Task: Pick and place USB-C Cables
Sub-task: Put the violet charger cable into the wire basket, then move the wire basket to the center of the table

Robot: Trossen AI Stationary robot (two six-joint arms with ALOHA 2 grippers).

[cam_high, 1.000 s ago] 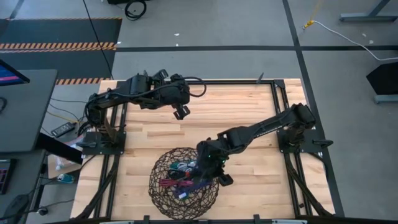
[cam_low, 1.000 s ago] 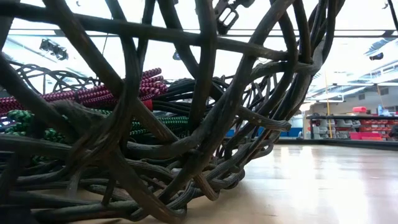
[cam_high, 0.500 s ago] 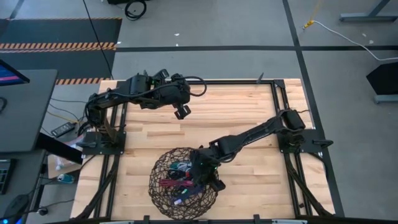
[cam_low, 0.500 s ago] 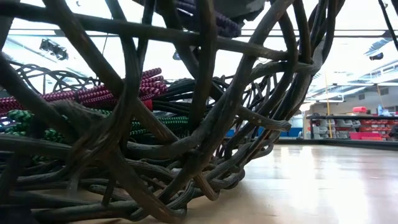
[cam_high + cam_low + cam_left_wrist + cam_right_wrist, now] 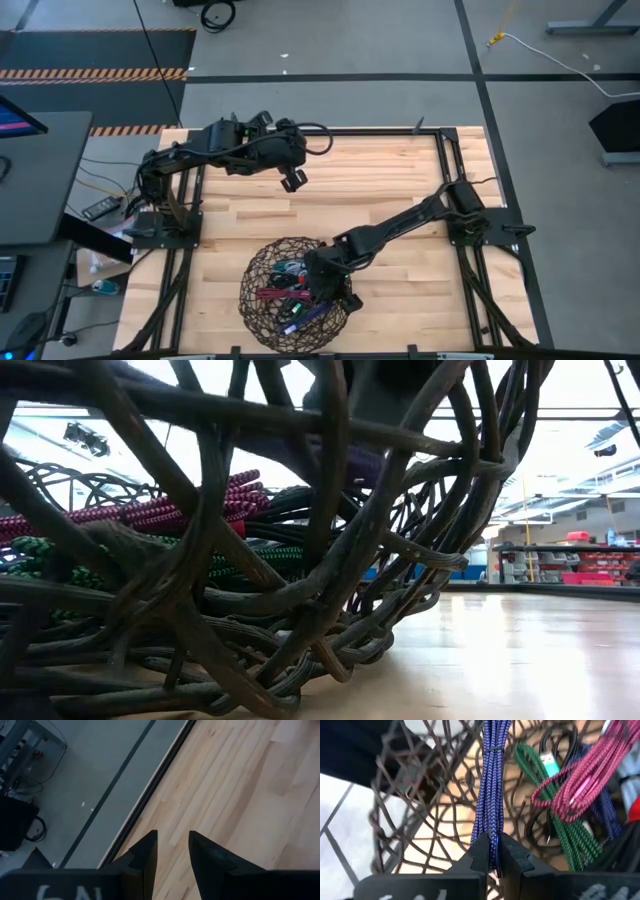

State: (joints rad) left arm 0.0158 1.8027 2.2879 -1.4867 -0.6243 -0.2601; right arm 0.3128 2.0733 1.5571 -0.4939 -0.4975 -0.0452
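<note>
A round dark wire-mesh basket point(image 5: 262, 300) stands at the table's near edge and holds several USB-C cables: a maroon bundle point(image 5: 585, 775), a green one point(image 5: 555, 825) and black ones. My right gripper point(image 5: 322, 297) reaches down inside the basket, shut on a purple braided cable bundle point(image 5: 492, 780). The low view shows that purple bundle point(image 5: 362, 462) just inside the basket's upper wires, above the maroon cable point(image 5: 150, 510). My left gripper point(image 5: 291, 181) hangs open and holds nothing above the far left of the table. My right gripper pinches one end of the purple bundle point(image 5: 491, 840) between its two fingers point(image 5: 479, 854). The fingers slant down from the table's right and far side and lie along the bundle. The rest of the bundle reaches straight out past the fingertips inside the basket; whether its far end rests on anything I cannot tell.
The basket's wires point(image 5: 405, 795) close in around my right gripper. Bare wooden table point(image 5: 400, 170) lies between the two arms and to the right of the basket. A black frame rail point(image 5: 455, 190) runs along the table's right side.
My right gripper has gone down and toward the table's left and near edges, carrying the purple bundle from above the basket's rim into the basket. It has stayed shut on the bundle.
</note>
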